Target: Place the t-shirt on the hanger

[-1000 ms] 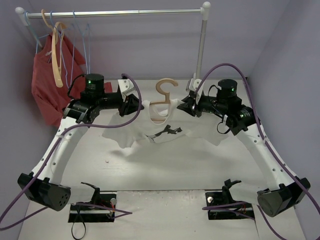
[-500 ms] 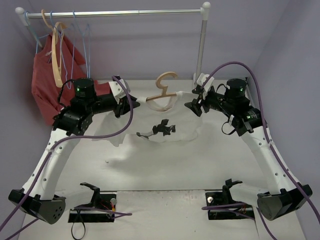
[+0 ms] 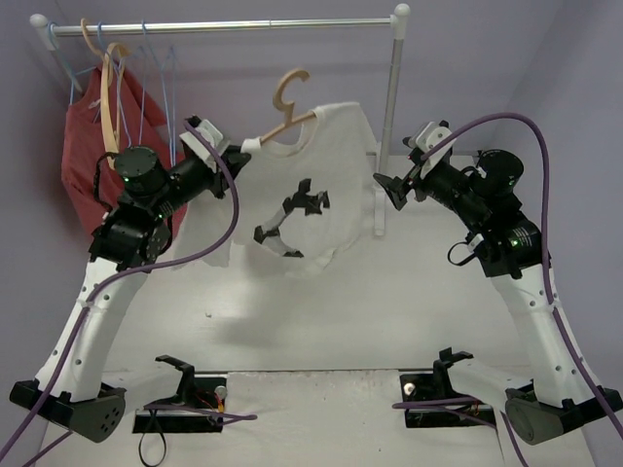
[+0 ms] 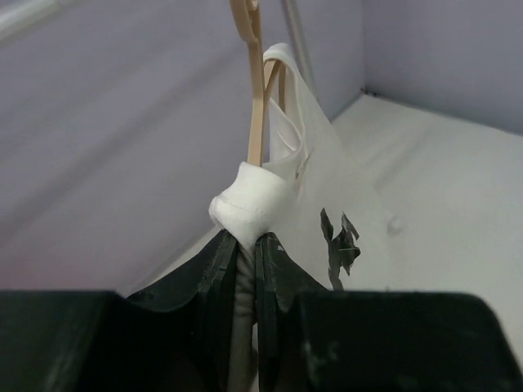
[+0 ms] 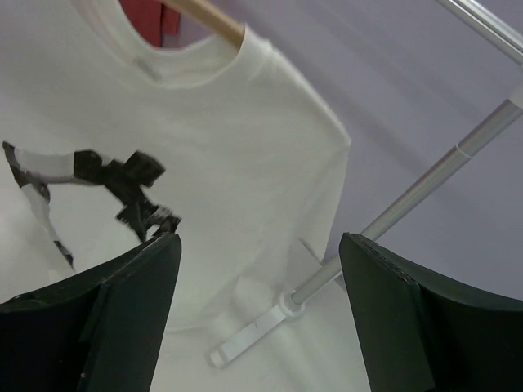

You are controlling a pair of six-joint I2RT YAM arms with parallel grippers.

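The white t-shirt [image 3: 321, 165] with black marks hangs on the tan wooden hanger [image 3: 289, 97], both held up in the air below the rail. My left gripper [image 3: 241, 151] is shut on the shirt's left shoulder, where cloth wraps the hanger's end. In the left wrist view my left gripper [image 4: 248, 241] pinches that white fold, with the hanger [image 4: 255, 98] rising above it and the t-shirt [image 4: 327, 163] falling away behind. My right gripper [image 3: 387, 192] stands open to the right of the shirt, apart from it. In the right wrist view my right gripper [image 5: 257, 269] holds nothing; the t-shirt [image 5: 204, 131] and hanger arm [image 5: 208, 15] lie ahead.
A clothes rail [image 3: 224, 26] crosses the back on a post [image 3: 392, 88]. At its left end hang a red garment [image 3: 88, 146], thin blue wire hangers [image 3: 161, 78] and a cream hanger [image 3: 109, 107]. The post [image 5: 433, 180] and its foot [image 5: 253, 327] stand just beyond my right gripper.
My left gripper has lifted the hanger and shirt higher and back toward the rail. My right gripper has opened, let go of the shirt's right shoulder and drawn back to the right.
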